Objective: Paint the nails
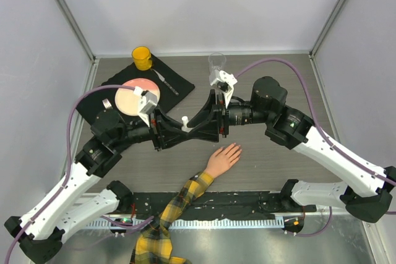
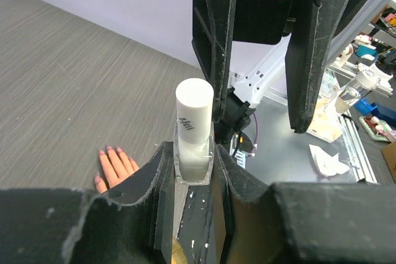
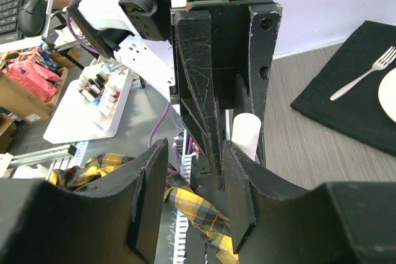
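The nails (image 2: 110,150) are at the fingertips of the mannequin hand (image 1: 223,159). It lies flat on the table (image 1: 278,78), fingers stretched out, with the plaid sleeve (image 1: 176,199) trailing back toward the near edge. In the left wrist view they look a bit pinkish, down and to the left of the bottle (image 1: 184,122), and clearly not touching it. From the top camera the fingertips sit just on the near side of where the two arms meet, a little to the right. The left gripper (image 2: 194,168) is pinching the clear bottle body, with the white cap (image 2: 194,106) sticking up above its fingers. The right gripper (image 3: 195,146) faces it nose to nose, fingers partly open with nothing between them. The cap shows just past one of its fingers. Further back there's a black cloth (image 1: 179,85) with a plate (image 1: 133,97) and fork (image 1: 166,81), plus a yellow cup (image 1: 142,57) and a clear glass (image 1: 217,61).
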